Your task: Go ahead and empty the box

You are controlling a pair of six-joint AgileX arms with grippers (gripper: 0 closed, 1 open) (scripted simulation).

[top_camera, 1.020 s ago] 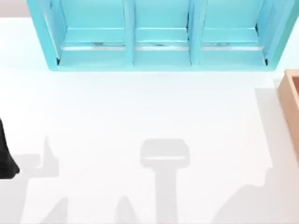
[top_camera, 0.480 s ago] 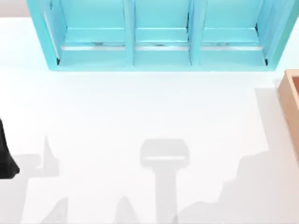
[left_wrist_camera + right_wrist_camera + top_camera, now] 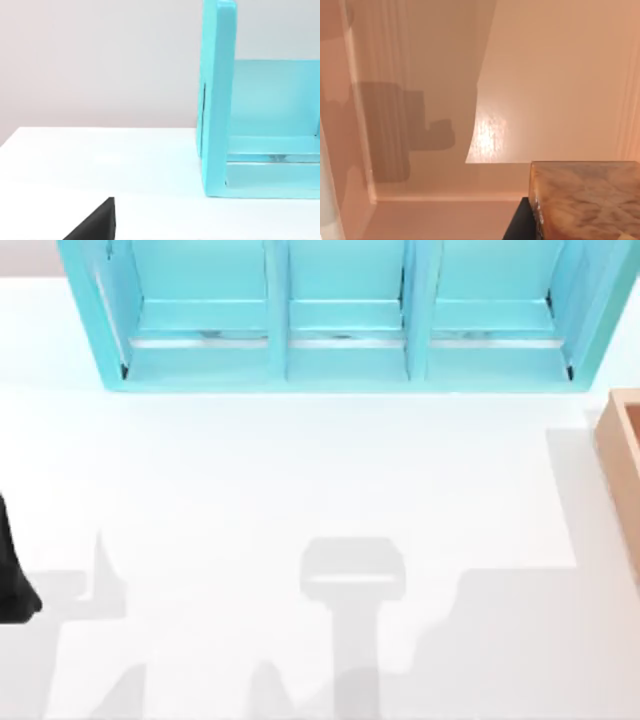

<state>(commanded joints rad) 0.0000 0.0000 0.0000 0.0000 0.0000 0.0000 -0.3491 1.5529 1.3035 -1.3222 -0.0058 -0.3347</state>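
Observation:
The box point(image 3: 622, 465) is a tan-orange wooden box, partly seen at the table's right edge in the top view. The right wrist view looks into it, showing smooth tan-orange walls point(image 3: 545, 75) with a gripper-shaped shadow point(image 3: 400, 130) on them. A brown, wood-grained block point(image 3: 585, 200) is held in my right gripper over the box. A black part of my right gripper point(image 3: 517, 225) sits right beside the block. My left arm point(image 3: 12, 580) is parked at the table's left edge, and a black wedge of its gripper point(image 3: 95, 222) shows over the white table.
A big cyan shelf unit point(image 3: 345, 320) with three compartments stands along the back of the white table point(image 3: 300, 470). Its side wall point(image 3: 217, 100) rises close in the left wrist view. Grey arm shadows lie across the table's front.
The shadow at the table's front right has spread leftward across the top view. The left arm has not moved.

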